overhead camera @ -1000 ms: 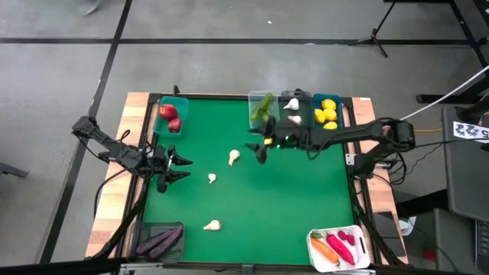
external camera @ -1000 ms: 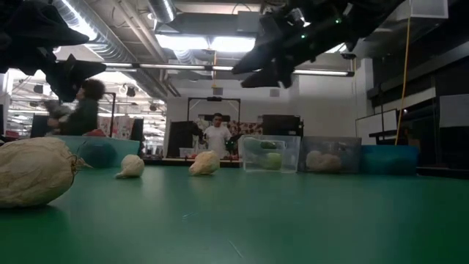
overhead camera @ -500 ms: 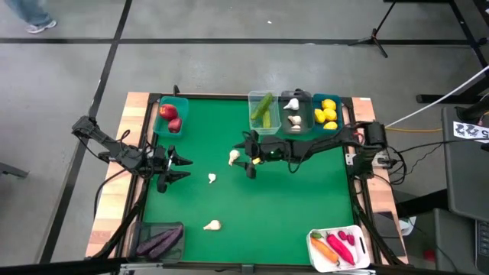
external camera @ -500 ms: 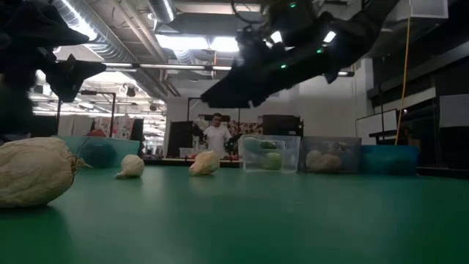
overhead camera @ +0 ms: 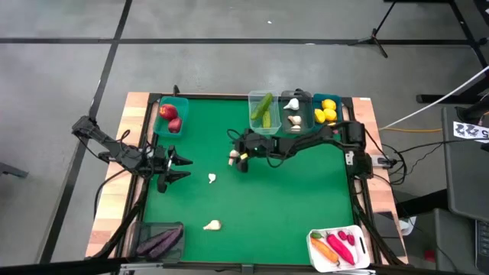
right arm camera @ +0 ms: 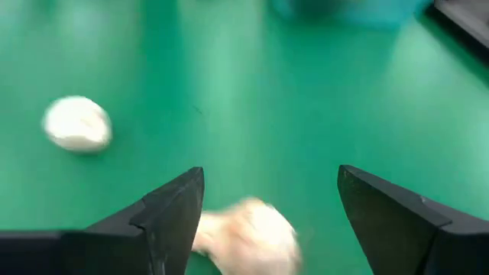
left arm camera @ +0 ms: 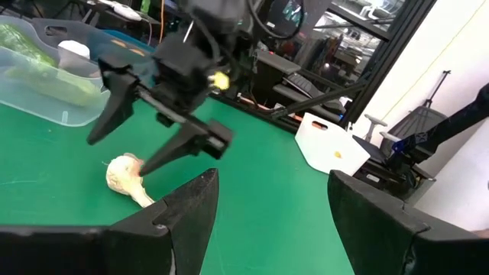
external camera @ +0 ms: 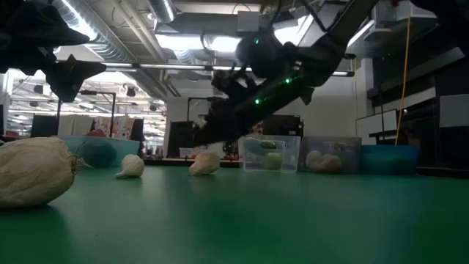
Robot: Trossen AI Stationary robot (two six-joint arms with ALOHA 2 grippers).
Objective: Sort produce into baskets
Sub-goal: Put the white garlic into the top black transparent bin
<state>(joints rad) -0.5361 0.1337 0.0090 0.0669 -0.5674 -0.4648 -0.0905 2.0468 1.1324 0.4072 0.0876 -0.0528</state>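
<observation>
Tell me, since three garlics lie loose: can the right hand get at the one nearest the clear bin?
Probably yes. The right hand hangs open right over that garlic, fingers either side of it in the right wrist view, with nothing between them.

Garlic (right arm camera: 248, 223) blurred (edge-cropped).
</observation>
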